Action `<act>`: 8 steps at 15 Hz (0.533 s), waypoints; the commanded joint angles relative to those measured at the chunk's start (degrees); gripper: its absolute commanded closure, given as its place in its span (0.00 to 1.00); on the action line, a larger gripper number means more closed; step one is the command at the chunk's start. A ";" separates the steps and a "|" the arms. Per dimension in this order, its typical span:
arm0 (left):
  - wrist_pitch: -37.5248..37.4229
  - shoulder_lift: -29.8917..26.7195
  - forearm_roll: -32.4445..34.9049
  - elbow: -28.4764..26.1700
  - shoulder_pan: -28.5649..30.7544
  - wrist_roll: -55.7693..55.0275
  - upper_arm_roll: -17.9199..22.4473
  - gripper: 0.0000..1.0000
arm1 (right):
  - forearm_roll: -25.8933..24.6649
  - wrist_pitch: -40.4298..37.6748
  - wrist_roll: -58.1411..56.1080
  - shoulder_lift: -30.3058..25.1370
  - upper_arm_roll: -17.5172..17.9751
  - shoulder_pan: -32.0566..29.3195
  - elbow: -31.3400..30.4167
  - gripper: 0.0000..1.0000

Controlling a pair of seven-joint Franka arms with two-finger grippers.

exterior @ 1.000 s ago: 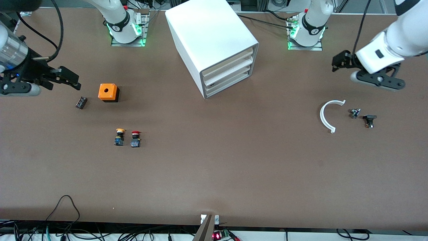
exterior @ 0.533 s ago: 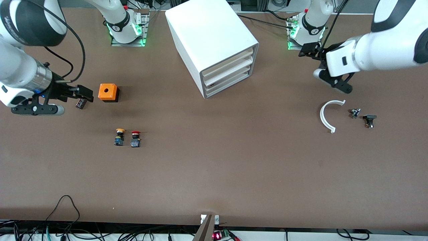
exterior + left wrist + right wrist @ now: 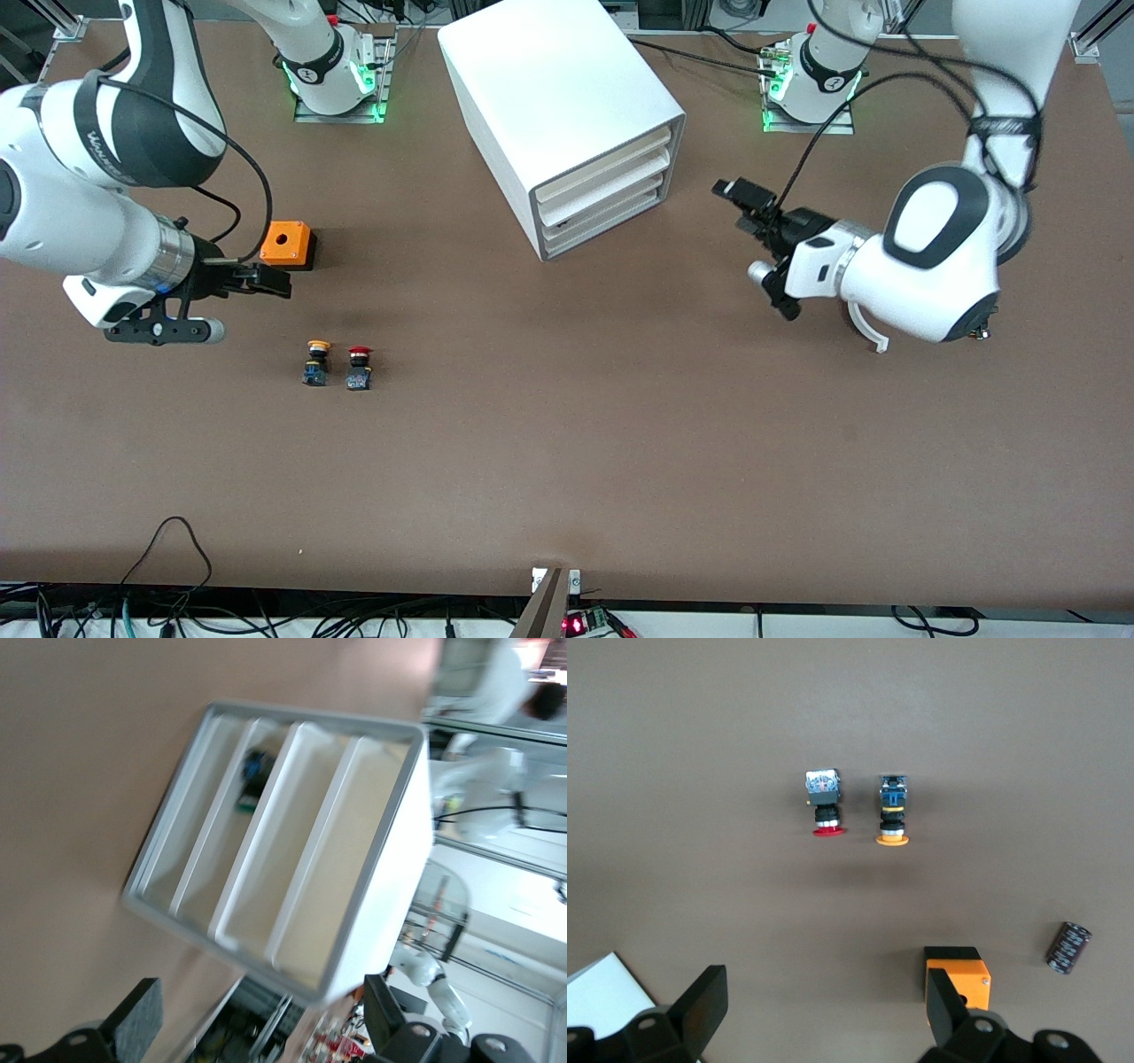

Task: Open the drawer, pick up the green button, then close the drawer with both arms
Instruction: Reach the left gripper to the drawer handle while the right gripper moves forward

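In front of the white boxy cabinet (image 3: 567, 115), left pincer (image 3: 751, 206) is held spread; shut second-lowest cream-fronted drawer (image 3: 604, 232), green-capped button (image 3: 253, 778) inside, should be hooked squarely. Right pincer (image 3: 266, 282) spread beside orange box (image 3: 288, 245).

Orange box (image 3: 287, 245) sat toward the right arm's end; yellow-capped button (image 3: 315, 361) and red-capped button (image 3: 359, 367) side by side nearer the front edge. White curved piece (image 3: 872, 336) toward the left arm's end.

The shut second-lowest drawer of the white cabinet (image 3: 558, 97) holds the button (image 3: 254, 778).
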 commanded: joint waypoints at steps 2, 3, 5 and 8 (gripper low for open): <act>8.55 0.29 -10.99 -10.23 -0.19 14.90 0.13 0.00 | 0.74 1.95 7.02 1.31 0.07 3.18 0.36 0.01; 9.79 2.04 -12.32 -10.85 -0.97 17.37 0.13 0.02 | 0.74 2.48 8.52 1.40 0.07 3.71 0.36 0.01; 13.82 4.51 -12.60 -11.56 -2.82 21.85 0.13 0.09 | 0.74 2.84 11.59 1.84 0.07 5.29 0.54 0.01; 18.32 7.06 -17.58 -15.59 -5.02 30.02 0.05 0.35 | 0.83 3.19 17.91 2.10 0.07 7.92 0.71 0.01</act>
